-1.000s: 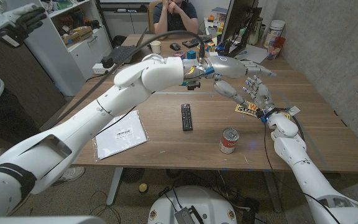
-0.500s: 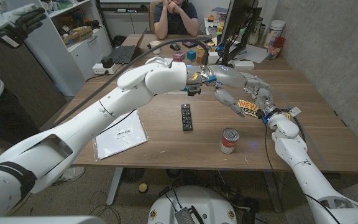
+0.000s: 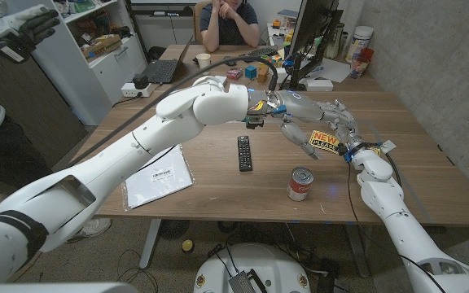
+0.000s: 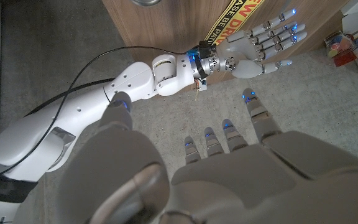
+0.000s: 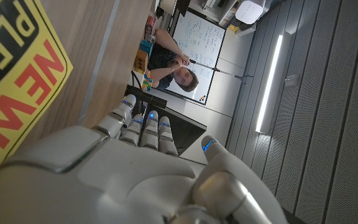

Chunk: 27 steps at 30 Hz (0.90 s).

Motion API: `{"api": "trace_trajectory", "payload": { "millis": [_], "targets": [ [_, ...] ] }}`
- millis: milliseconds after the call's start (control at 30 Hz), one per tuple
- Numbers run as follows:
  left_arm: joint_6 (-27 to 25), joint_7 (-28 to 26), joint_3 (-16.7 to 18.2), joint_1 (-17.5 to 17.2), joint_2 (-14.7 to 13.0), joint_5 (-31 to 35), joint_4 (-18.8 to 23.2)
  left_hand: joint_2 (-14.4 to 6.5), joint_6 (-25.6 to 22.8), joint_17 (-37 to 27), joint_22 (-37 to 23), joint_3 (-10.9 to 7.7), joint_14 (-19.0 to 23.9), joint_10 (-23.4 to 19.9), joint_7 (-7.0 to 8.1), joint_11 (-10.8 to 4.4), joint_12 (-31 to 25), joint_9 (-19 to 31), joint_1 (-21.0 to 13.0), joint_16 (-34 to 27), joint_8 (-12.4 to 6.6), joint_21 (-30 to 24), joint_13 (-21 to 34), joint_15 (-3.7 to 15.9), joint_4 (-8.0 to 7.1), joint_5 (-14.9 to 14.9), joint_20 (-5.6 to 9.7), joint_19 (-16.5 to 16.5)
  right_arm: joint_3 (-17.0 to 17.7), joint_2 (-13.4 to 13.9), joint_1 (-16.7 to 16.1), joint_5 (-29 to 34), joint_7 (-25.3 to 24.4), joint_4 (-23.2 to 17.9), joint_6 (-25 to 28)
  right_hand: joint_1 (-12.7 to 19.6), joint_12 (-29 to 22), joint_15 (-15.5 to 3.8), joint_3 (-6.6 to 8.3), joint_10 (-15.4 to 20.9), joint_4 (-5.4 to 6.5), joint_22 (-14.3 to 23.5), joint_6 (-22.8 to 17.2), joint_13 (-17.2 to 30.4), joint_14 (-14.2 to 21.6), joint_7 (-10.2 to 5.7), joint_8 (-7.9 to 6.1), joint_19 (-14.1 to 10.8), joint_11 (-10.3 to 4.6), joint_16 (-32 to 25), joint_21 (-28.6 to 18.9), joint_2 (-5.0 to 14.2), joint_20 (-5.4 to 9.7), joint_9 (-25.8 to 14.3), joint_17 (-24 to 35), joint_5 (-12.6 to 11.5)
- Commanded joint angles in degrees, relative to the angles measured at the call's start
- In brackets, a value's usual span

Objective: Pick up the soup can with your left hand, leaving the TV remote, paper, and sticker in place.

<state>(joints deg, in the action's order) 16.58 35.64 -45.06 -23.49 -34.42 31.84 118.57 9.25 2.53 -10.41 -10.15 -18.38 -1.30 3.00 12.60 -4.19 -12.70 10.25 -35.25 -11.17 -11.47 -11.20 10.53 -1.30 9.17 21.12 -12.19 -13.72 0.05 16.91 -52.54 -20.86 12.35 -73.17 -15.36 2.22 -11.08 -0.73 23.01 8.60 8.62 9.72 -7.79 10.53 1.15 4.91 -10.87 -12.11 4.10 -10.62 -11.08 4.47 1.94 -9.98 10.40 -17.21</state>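
Left robot hand [image 3: 309, 120]: your fingers are spread and hold nothing; the hand hangs above the desk, over the sticker and close to the right robot hand.
Left robot hand, wrist view [image 4: 253, 155]: you see its palm side with the fingertips reaching out apart, nothing between them.
Right robot hand [image 3: 347, 130]: your fingers are apart and empty; it stands at the sticker's far edge, near the desk's right side.
Sticker [image 3: 324, 142]: yellow and black with red letters, flat on the desk [image 3: 218, 175], partly under your left fingers.
Soup can [image 3: 300, 184]: upright near the desk's front edge, well apart from both of your hands, on your side of the sticker.
TV remote [image 3: 243, 153]: black, lying flat to the left of the can, apart from it.
Paper [image 3: 158, 177]: white sheet near the front left of the desk, partly under your left arm.
Person [image 3: 229, 20]: seated behind the desk's far end.
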Motion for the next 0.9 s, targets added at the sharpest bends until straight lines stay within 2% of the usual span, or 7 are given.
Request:
{"api": "trace_trajectory", "payload": {
  "millis": [33,367,567,733,900],
  "targets": [
    [-0.3,2.3,-0.8,0.2,-0.2,1.5,1.0,-0.1,-0.4,0.0,0.0,0.32,0.3,0.0,0.02,0.20,0.0,0.2,-0.9,0.2,-0.24,-0.2,0.2,-0.19,-0.09,0.5,0.00,-0.7,0.1,0.1,-0.3,0.1,-0.3,-0.4,0.0,0.4,-0.4,0.15,-0.11,0.6,0.04,0.1,-0.6,0.3,0.4,-0.07,-0.17,0.0,-0.13,-0.4,0.0,2.36,0.85,-0.3,0.2,-0.4],
    [-0.6,4.6,-1.3,0.3,-0.4,1.3,1.0,-0.4,-0.7,0.0,0.0,0.72,0.4,0.0,0.04,-0.01,0.2,0.2,-2.2,0.2,-0.05,-0.4,0.2,-0.06,-0.10,0.5,0.10,-1.6,0.1,0.0,-0.2,0.1,-0.5,-0.3,-0.2,0.4,-0.3,0.26,-0.12,0.6,0.02,0.1,-0.7,0.3,0.5,-0.06,-0.16,0.0,-0.19,-0.4,0.0,2.36,0.80,-0.3,0.2,-0.4],
    [-0.6,5.6,-1.7,0.5,-0.4,1.4,0.9,-0.9,-1.1,0.0,0.0,0.92,0.7,-0.2,0.03,0.31,0.2,0.2,-3.4,0.2,-0.01,-0.7,0.2,-0.19,-0.16,0.4,0.07,-2.6,0.1,0.0,-0.2,0.1,-0.6,-0.3,-0.3,0.4,-0.3,0.27,-0.14,0.7,0.01,0.1,-0.7,0.3,0.5,-0.06,-0.16,0.0,-0.17,-0.3,0.0,2.36,0.79,-0.4,0.2,-0.4],
    [-0.7,6.5,-2.1,0.8,-0.2,2.0,1.1,-1.1,-1.4,0.0,0.0,1.15,0.4,0.3,0.03,1.03,0.5,0.2,-4.9,0.4,0.10,-0.5,0.2,-1.16,-0.06,0.4,-0.06,-2.9,0.0,0.1,-0.3,0.2,-0.6,-0.6,-0.2,0.4,-0.3,0.38,-0.17,0.7,0.00,0.1,-0.7,0.3,0.7,-0.06,-0.13,-0.1,-0.13,-0.4,0.0,2.34,0.79,-0.4,0.2,-0.4],
    [-1.0,7.0,-2.5,0.8,-0.1,2.6,0.9,-1.2,-1.4,0.0,0.0,1.39,0.4,0.4,0.02,1.03,0.6,0.2,-6.0,0.4,0.21,-0.4,0.2,-1.21,-0.03,0.5,-0.11,-2.9,-0.1,0.1,-0.3,0.2,-0.6,-0.7,-0.2,0.4,-0.3,0.45,-0.19,0.7,-0.02,0.1,-0.8,0.3,0.7,-0.02,-0.14,-0.1,-0.11,-0.4,0.0,2.32,0.72,-0.4,0.2,-0.4]
  ]
}}
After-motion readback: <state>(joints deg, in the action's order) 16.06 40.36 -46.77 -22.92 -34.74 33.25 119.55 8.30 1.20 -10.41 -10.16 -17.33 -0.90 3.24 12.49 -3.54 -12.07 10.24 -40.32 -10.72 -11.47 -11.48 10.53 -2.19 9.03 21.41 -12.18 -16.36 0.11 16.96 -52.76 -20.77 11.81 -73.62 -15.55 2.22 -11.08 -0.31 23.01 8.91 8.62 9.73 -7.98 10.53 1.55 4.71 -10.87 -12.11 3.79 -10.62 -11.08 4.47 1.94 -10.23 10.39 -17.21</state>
